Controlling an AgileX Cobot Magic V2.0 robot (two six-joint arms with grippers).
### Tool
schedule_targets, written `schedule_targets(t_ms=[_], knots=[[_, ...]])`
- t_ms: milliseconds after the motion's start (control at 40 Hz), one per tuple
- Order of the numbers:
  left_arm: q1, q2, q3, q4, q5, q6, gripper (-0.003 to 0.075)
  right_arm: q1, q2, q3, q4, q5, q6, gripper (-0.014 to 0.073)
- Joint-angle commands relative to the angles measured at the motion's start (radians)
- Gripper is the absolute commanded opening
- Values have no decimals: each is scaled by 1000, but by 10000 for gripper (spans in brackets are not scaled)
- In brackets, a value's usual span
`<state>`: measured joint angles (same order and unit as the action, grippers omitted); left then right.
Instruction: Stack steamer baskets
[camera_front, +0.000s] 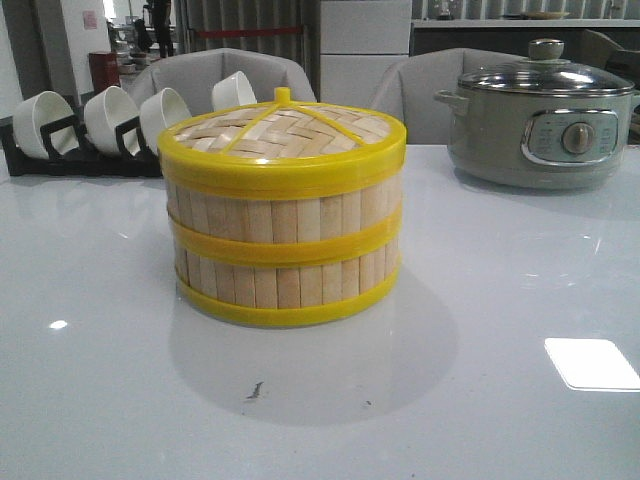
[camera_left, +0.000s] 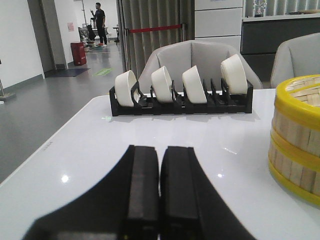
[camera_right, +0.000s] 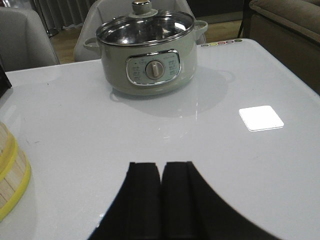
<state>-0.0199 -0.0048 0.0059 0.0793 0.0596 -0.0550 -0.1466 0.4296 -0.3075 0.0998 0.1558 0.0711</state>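
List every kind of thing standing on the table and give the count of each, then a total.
Steamer baskets: 2, stacked
Woven lid: 1
White bowls: 4
Bowl rack: 1
Electric pot: 1
Total: 9

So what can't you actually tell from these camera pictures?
- Inside the steamer baskets: hidden by the lid in the front view.
- Most of the stack: cut off by the picture edge in both wrist views.
- Markings on the pot: too small in every view.
- The arms: absent from the front view.
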Motion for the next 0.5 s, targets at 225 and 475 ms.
schedule_targets(t_ms=[225, 475], knots=[[0, -17, 1, -8, -90, 2, 85, 9, -79, 4, -30, -88, -22, 52], [0, -17, 1, -8, -90, 2, 85, 154, -276, 201, -29, -140, -21, 52]])
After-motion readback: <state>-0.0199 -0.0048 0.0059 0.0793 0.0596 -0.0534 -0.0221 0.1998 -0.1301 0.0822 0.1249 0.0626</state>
